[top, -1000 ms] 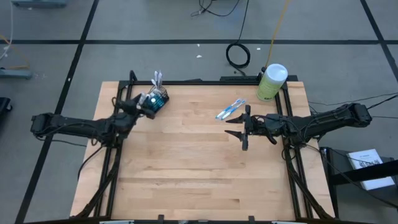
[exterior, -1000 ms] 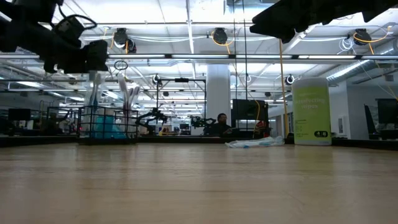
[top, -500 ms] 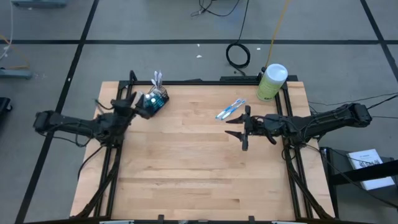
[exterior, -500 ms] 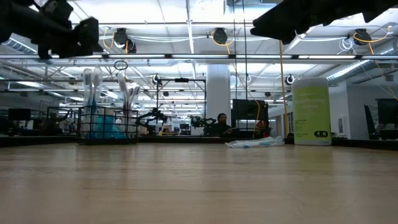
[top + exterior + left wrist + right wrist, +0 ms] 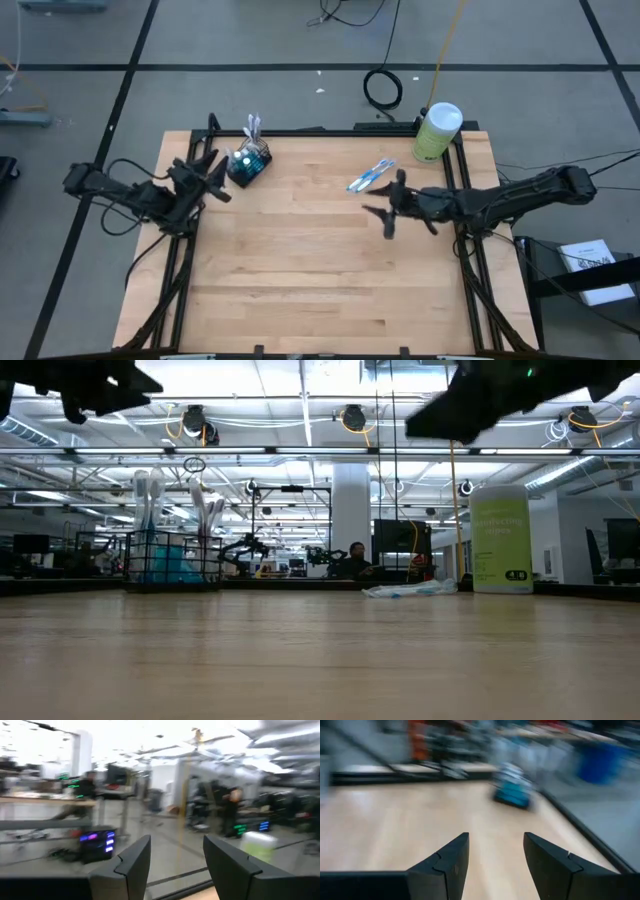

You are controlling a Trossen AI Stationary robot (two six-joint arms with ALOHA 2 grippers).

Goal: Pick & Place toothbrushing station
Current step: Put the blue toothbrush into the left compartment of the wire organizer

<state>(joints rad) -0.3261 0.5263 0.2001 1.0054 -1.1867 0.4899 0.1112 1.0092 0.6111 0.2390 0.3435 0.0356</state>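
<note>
The dark wire-mesh cup holder (image 5: 248,164) stands on its base at the table's far left, with blue-and-white toothbrushes upright in it (image 5: 150,495). It also shows in the right wrist view (image 5: 512,790). A few loose toothbrushes (image 5: 370,176) lie flat on the table right of the middle, toward the far edge (image 5: 410,589). My left gripper (image 5: 213,177) is open and empty in the air just left of the cup holder (image 5: 175,845). My right gripper (image 5: 370,208) is open and empty above the table, just near of the loose toothbrushes (image 5: 495,842).
A pale green canister with a white lid (image 5: 437,131) stands at the table's far right corner (image 5: 500,538). Dark frame rails run along the table's left and right edges (image 5: 462,190). Bare wood spans the middle and near half (image 5: 320,280).
My left gripper has drawn back from the cup holder toward the table's left edge and risen. The cup holder and its toothbrushes stand where they were. My right gripper has turned a little in place.
</note>
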